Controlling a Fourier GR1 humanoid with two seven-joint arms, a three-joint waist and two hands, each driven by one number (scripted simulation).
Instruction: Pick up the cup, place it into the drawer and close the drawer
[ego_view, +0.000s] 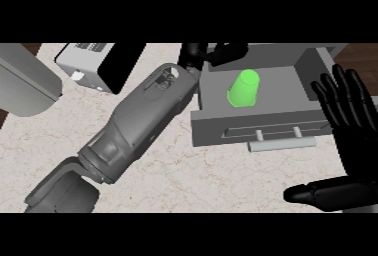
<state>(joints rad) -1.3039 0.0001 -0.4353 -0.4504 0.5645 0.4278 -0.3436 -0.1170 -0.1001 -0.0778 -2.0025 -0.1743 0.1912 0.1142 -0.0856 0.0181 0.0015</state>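
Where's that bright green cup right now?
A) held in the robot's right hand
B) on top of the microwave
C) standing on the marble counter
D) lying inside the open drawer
D: the green cup lies inside the open grey drawer, with neither hand on it; the right hand rests open beside the drawer, fingers up.

Pale marbled counter (184, 175), veined in beige, with dark wood showing past its far corners. Standing on it: a grey drawer unit (255, 127) at right, drawer pulled open, bar handle (282, 145) toward the near side; a white and black box-shaped appliance (100, 65) at far left; beside that, a plain grey block (26, 80) at the left edge
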